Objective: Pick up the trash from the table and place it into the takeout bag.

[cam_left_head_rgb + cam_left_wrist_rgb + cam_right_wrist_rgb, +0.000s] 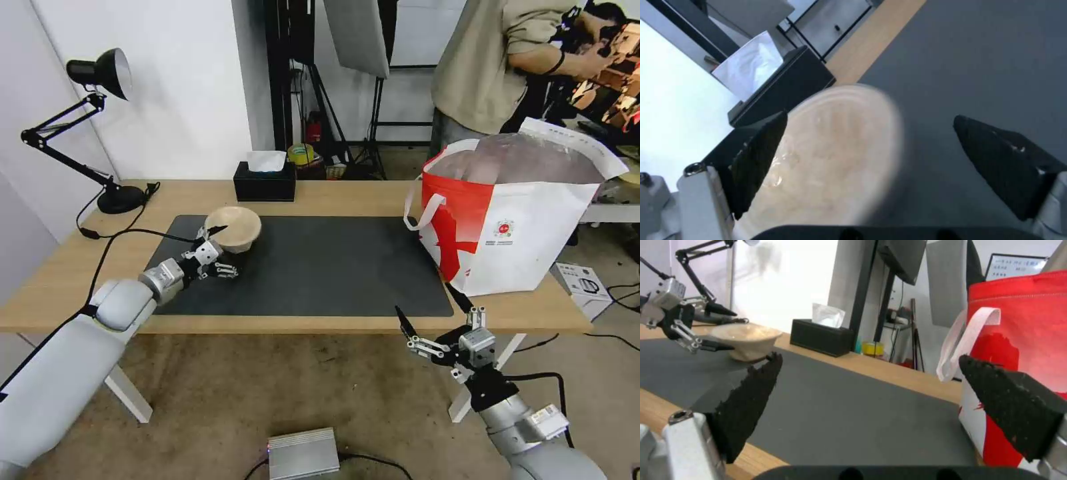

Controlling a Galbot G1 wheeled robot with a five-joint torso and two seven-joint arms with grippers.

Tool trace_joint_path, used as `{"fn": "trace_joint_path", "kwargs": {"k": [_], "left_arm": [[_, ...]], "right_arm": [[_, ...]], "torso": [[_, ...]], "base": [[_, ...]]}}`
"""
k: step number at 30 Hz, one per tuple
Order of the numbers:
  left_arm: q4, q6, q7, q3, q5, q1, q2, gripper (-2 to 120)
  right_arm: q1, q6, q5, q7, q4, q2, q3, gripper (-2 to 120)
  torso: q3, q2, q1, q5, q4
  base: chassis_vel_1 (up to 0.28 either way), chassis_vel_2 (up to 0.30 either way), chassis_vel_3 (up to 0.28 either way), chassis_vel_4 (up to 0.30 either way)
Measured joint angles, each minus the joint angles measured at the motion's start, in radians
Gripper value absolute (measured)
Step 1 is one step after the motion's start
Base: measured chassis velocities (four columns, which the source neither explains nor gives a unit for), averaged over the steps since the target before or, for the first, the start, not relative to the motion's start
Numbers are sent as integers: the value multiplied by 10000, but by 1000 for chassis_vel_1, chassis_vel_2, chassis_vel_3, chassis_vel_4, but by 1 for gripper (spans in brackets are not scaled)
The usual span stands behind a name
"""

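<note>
Now the left gripper (218,251) is sitting spread wide at the tan dome-shaped paper bowl (233,229) on the dark grey mat (320,273), one finger by its rim, seemingly lining up a grasp. The right gripper (432,317), spread too, is waiting off the surface edge near the red-and-white takeout bag (513,227).

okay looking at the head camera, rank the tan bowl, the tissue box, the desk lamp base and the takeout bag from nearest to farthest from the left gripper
From the left gripper:
1. Tan bowl, right at its fingertips on the mat.
2. Tissue box, behind the bowl at the table's back edge.
3. Desk lamp base, back left corner; close to the tissue box's distance.
4. Takeout bag, far right end.
</note>
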Motion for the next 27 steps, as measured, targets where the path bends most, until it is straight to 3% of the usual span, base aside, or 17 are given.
{"fn": "trace_joint_path", "kwargs": {"k": [27], "left_arm": [[518,-177,100,-284,43,76,28,100]], "right_arm": [[0,0,0,0,0,0,0,100]], "torso": [[0,1,0,0,1]], "base": [[0,0,0,0]]}}
